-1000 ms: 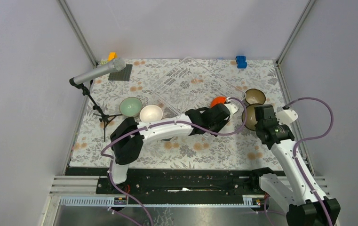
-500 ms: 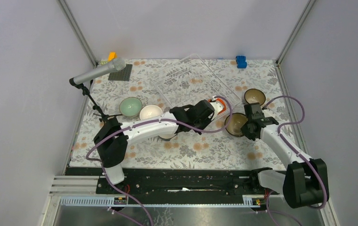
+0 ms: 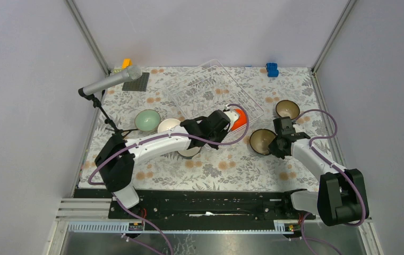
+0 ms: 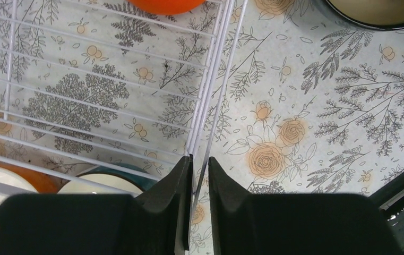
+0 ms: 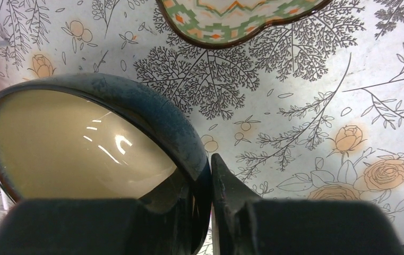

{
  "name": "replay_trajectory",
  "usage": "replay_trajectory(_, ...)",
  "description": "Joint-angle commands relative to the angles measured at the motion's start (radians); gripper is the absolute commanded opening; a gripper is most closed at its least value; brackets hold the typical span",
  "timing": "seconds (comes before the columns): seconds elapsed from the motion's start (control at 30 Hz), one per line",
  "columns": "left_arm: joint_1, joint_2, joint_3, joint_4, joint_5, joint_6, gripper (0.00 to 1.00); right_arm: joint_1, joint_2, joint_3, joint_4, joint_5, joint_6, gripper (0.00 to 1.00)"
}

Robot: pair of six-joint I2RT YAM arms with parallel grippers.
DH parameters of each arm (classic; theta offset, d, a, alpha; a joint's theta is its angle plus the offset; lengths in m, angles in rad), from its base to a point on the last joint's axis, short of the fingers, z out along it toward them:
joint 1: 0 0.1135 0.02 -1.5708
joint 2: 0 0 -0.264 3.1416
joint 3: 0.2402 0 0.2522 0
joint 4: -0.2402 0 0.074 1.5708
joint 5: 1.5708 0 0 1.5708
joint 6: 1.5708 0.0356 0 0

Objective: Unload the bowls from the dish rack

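Note:
The clear wire dish rack (image 3: 210, 85) sits tilted at the back middle, with an orange bowl (image 3: 238, 122) in its near right corner. My left gripper (image 3: 228, 115) is at the rack's near rim. In the left wrist view its jaws (image 4: 199, 159) stand slightly open, with a rim wire (image 4: 210, 95) running loose through the gap. My right gripper (image 3: 274, 142) is shut on the rim of a dark bowl (image 3: 262, 141) with a cream inside (image 5: 83, 143), one finger inside and one outside. A patterned dark bowl (image 3: 287, 109) rests beyond it.
A pale green bowl (image 3: 147, 120) and a white bowl (image 3: 169, 126) sit left of the rack, with more bowls under my left arm (image 4: 104, 183). A microphone on a stand (image 3: 109, 82) is at the left. A blue block (image 3: 272, 69) and a dark plate (image 3: 137, 82) lie at the back.
My left gripper moved left along the rack's rim, the rack tipped and shifted with it, and the jaws have parted a little. My right arm carried the dark bowl leftward and nearer.

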Motion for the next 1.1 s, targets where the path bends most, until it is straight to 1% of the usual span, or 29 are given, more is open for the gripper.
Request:
replay_trajectory(0.0,0.005,-0.068,-0.025,0.04,-0.016,-0.048,0.25,0.0,0.001,0.001,0.071,-0.003,0.002,0.14)
replay_trajectory(0.03,0.005,-0.075,-0.028,0.042,-0.012,-0.053,0.29,-0.001,0.002,-0.002,0.073,-0.001,0.002,0.19)
replay_trajectory(0.07,0.005,-0.082,-0.031,0.046,-0.007,-0.057,0.33,0.0,0.001,-0.006,0.074,0.002,0.003,0.28)
replay_trajectory(0.1,0.006,-0.088,-0.034,0.047,0.0,-0.061,0.38,0.0,-0.002,-0.008,0.076,0.006,0.003,0.42)
replay_trajectory(0.17,0.005,-0.097,-0.033,0.048,0.01,-0.07,0.48,0.0,-0.014,-0.012,0.078,0.014,0.001,0.52)
replay_trajectory(0.23,0.006,-0.104,-0.026,0.04,0.014,-0.081,0.56,0.0,-0.038,-0.008,0.065,0.03,0.004,0.58)
replay_trajectory(0.27,0.006,-0.105,-0.019,0.034,0.014,-0.088,0.6,0.0,-0.054,-0.004,0.056,0.041,0.004,0.64)
replay_trajectory(0.3,0.007,-0.108,-0.013,0.029,0.015,-0.093,0.65,0.0,-0.072,0.003,0.047,0.055,0.004,0.73)
replay_trajectory(0.33,0.008,-0.113,-0.009,0.026,0.018,-0.099,0.7,0.0,-0.087,0.013,0.03,0.076,-0.002,0.81)
replay_trajectory(0.43,0.02,-0.136,0.007,0.03,0.046,-0.118,0.86,0.0,-0.138,0.068,-0.035,0.144,-0.024,0.9)
replay_trajectory(0.5,0.036,-0.142,0.025,0.041,0.077,-0.128,0.95,0.0,-0.167,0.119,-0.066,0.173,-0.067,0.95)
replay_trajectory(0.57,0.06,-0.134,0.059,0.045,0.09,-0.141,0.96,0.0,-0.196,0.18,-0.082,0.18,-0.108,0.97)
replay_trajectory(0.63,0.095,-0.108,0.115,0.042,0.091,-0.162,0.96,-0.001,-0.21,0.222,-0.077,0.15,-0.169,0.97)
replay_trajectory(0.73,0.136,-0.031,0.204,0.035,0.102,-0.18,0.96,0.0,-0.222,0.261,-0.019,0.024,-0.278,0.97)
replay_trajectory(0.8,0.151,0.037,0.276,0.022,0.093,-0.178,0.95,0.0,-0.22,0.285,0.018,-0.089,-0.348,0.96)
replay_trajectory(0.9,0.162,0.162,0.383,0.008,0.072,-0.172,0.94,0.0,-0.211,0.325,0.053,-0.211,-0.397,0.91)
replay_trajectory(0.97,0.167,0.23,0.447,0.006,0.074,-0.168,0.91,0.0,-0.194,0.353,0.066,-0.27,-0.415,0.88)
replay_trajectory(1.07,0.173,0.314,0.529,0.005,0.076,-0.169,0.83,0.0,-0.163,0.39,0.078,-0.311,-0.422,0.84)
